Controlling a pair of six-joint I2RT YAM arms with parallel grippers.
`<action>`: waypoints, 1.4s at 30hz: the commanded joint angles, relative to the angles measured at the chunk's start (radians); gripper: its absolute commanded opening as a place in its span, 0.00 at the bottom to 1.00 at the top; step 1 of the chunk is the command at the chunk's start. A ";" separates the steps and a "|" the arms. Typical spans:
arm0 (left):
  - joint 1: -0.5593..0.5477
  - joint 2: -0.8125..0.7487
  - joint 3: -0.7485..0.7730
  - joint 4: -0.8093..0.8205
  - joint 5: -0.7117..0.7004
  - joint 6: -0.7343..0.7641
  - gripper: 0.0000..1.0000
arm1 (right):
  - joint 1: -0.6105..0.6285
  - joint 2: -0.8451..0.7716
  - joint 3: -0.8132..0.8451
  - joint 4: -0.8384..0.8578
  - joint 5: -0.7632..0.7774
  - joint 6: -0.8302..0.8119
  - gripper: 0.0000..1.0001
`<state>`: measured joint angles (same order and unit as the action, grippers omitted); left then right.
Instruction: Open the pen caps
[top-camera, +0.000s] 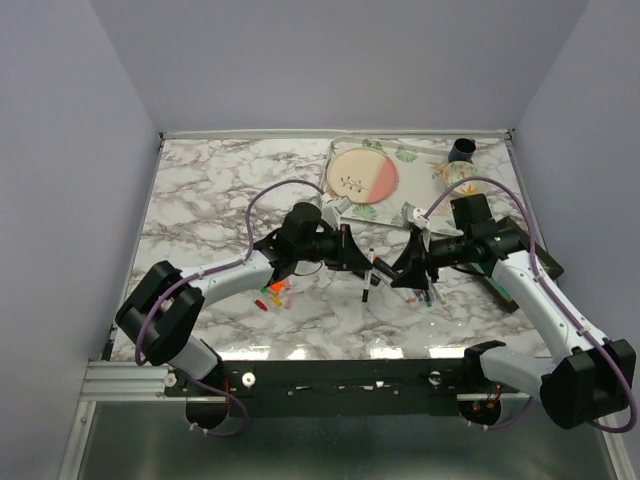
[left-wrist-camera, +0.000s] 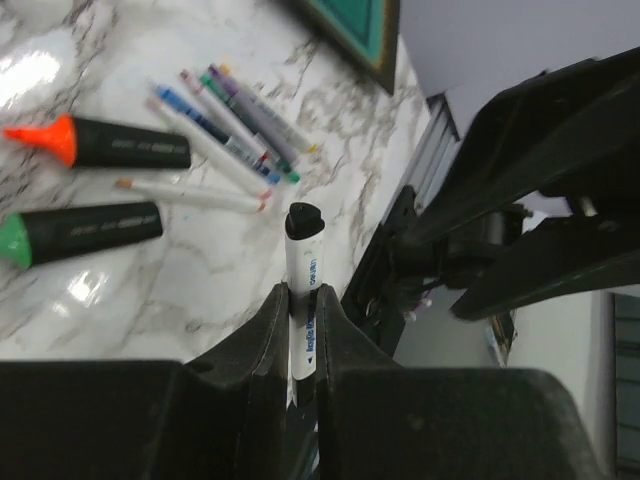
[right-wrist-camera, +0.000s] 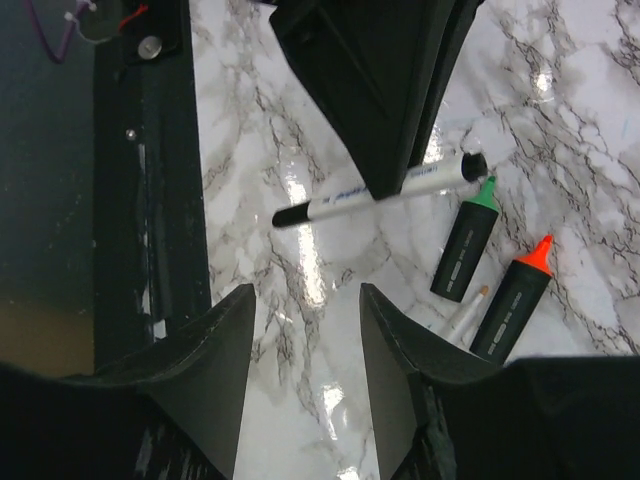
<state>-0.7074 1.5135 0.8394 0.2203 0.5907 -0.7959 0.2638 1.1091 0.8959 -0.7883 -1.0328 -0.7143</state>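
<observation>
My left gripper (left-wrist-camera: 303, 292) is shut on a thin white pen (left-wrist-camera: 304, 262) whose black end (left-wrist-camera: 304, 220) points away from the wrist; I cannot tell whether that end is a cap. From above, the pen (top-camera: 368, 277) hangs over the table middle between my left gripper (top-camera: 360, 262) and right gripper (top-camera: 398, 274). The right gripper (right-wrist-camera: 305, 295) is open and empty, a little short of the pen (right-wrist-camera: 370, 192). Two black highlighters show bare green (right-wrist-camera: 485, 193) and orange (right-wrist-camera: 540, 255) ends. Small loose pen caps (top-camera: 272, 294) lie by the left arm.
Several thin pens (left-wrist-camera: 235, 125) lie beside the highlighters (left-wrist-camera: 120, 145). A peach plate (top-camera: 362, 175) on a leafy mat sits at the back, with a dark cup (top-camera: 462, 150) to its right. A teal board (left-wrist-camera: 355, 25) lies on the right. The metal rail (top-camera: 330, 378) bounds the front edge.
</observation>
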 joint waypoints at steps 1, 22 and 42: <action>-0.073 0.001 -0.010 0.301 -0.236 -0.094 0.00 | 0.003 0.050 -0.002 0.153 -0.084 0.220 0.54; -0.181 -0.012 0.020 0.415 -0.440 -0.123 0.00 | -0.001 0.051 -0.068 0.452 0.175 0.702 0.51; -0.208 -0.061 0.059 0.225 -0.574 -0.063 0.00 | -0.034 0.021 0.000 0.302 0.163 0.429 0.55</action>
<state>-0.8940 1.4769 0.8635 0.4538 0.0502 -0.8841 0.2352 1.1080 0.8955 -0.4950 -0.9165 -0.2863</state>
